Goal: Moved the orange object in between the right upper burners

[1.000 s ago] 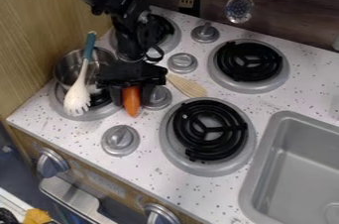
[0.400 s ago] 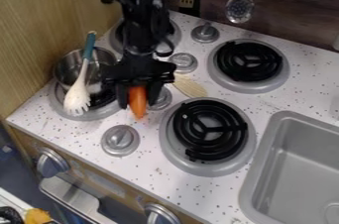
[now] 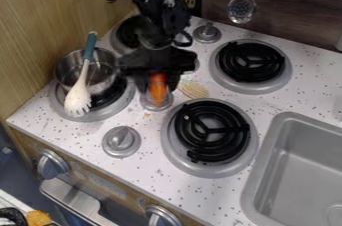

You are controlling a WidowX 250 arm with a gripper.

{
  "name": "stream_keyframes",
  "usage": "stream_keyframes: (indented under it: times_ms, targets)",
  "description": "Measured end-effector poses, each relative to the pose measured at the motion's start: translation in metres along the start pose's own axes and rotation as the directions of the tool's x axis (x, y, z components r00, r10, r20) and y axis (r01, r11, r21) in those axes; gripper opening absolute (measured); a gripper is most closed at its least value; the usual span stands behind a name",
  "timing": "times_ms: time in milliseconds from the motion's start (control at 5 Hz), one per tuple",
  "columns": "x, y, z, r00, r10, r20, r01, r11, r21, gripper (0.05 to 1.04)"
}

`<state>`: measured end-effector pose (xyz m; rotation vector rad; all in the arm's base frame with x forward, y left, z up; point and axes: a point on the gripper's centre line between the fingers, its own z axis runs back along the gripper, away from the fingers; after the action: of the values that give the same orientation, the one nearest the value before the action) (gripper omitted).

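The carrot (image 3: 157,91) is hanging tip-down above a grey knob (image 3: 157,105), and the end effector (image 3: 158,86) is pinching it between both fingers. Carrying it rightward probably means keeping that pinch firm, clearing the wooden spatula (image 3: 194,89), and lowering gently into the gap between the right front burner (image 3: 209,138) and the right back burner (image 3: 250,65); releasing high could let it roll. A metal pot (image 3: 109,70) is sitting at the left, a teal-handled spoon (image 3: 79,95) leaning across it. The speckled white tabletop (image 3: 160,172) is running to a grey sink (image 3: 297,170), with a slotted ladle (image 3: 241,9) hanging behind.
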<state>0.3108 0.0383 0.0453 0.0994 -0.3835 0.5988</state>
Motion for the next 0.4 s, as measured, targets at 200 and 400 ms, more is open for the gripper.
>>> stream_keyframes:
  times_ms: [200,400]
  targets:
    - [0.017,-0.019,0.001,0.992,-0.117,0.055,0.121,0.990,-0.078,0.604]
    - [0.027,-0.038,-0.008,0.966,-0.243,0.092,0.254,0.958,-0.133,0.604]
